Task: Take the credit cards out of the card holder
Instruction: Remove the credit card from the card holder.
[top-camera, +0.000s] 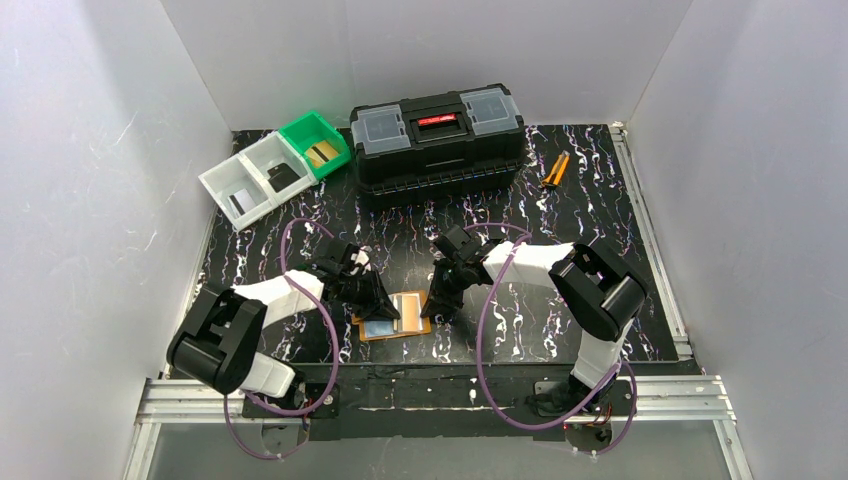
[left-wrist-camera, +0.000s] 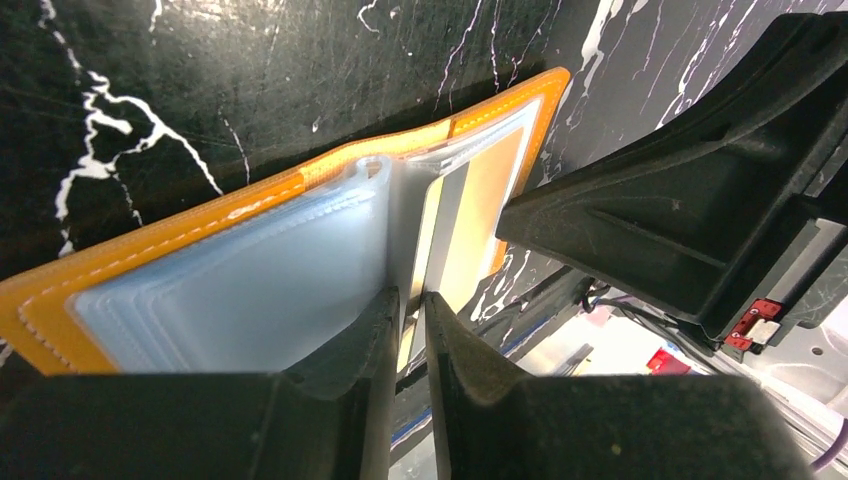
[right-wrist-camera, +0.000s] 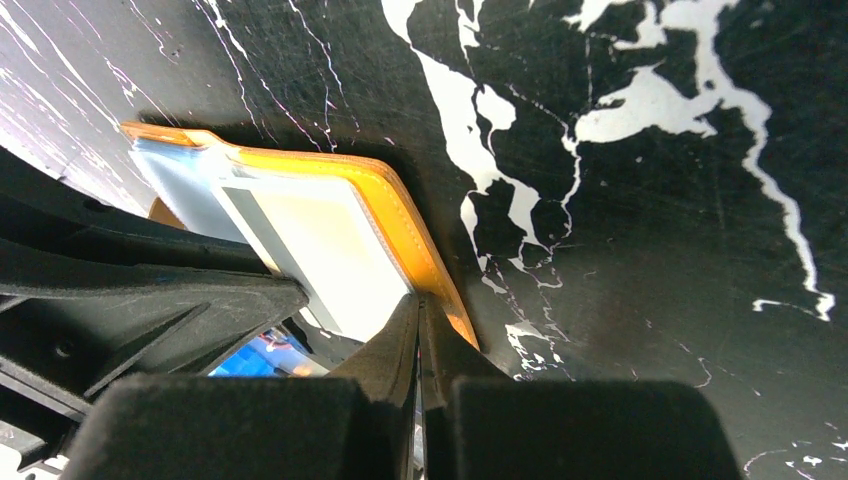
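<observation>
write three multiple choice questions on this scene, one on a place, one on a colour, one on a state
1. Where does the flat orange folding card holder lie?
A. far back
B. between the left claw and the right claw
C. far right edge
2. What colour is the small plastic bin beside the black plastic toolbox?
A. green
B. blue
C. red
3. The card holder is:
A. folded shut
B. open, clear pockets showing
C. standing on edge
Key: 1 B, the claws flank it; 2 A, its walls are green; 3 B, the wrist views show its clear pockets.
</observation>
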